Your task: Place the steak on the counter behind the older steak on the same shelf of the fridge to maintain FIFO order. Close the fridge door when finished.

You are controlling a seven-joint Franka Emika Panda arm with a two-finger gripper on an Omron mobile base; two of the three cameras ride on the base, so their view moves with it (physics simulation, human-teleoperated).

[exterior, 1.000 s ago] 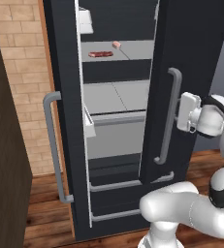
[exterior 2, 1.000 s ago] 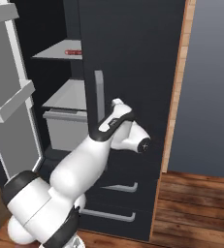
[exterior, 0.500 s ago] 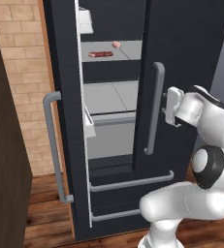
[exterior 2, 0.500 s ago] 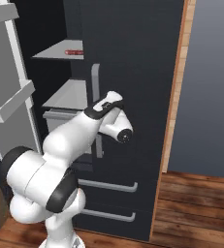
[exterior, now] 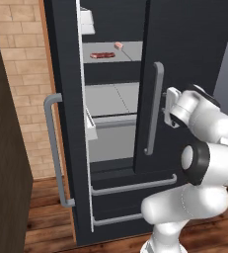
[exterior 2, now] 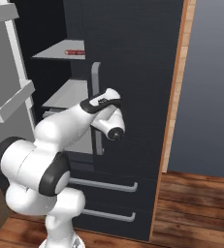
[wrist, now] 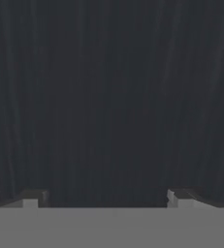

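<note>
Room around me: tan brick wall [exterior: 24, 79] left of my workspace, pale mortar lines, running from top of the left base view down to the floor. Dark brown wooden panel [exterior: 2, 163] fills the near-left edge of that view, in front of the brick. Floor is reddish-brown wood planks [exterior: 46, 217], seams visible; same planks [exterior 2: 196, 208] on the other side in the right base view. Orange-brown wood trim strip [exterior 2: 177, 82] runs vertically there, with a flat blue-grey wall [exterior 2: 213, 82] just beyond it. Lighting is even, soft, no hard shadows.
</note>
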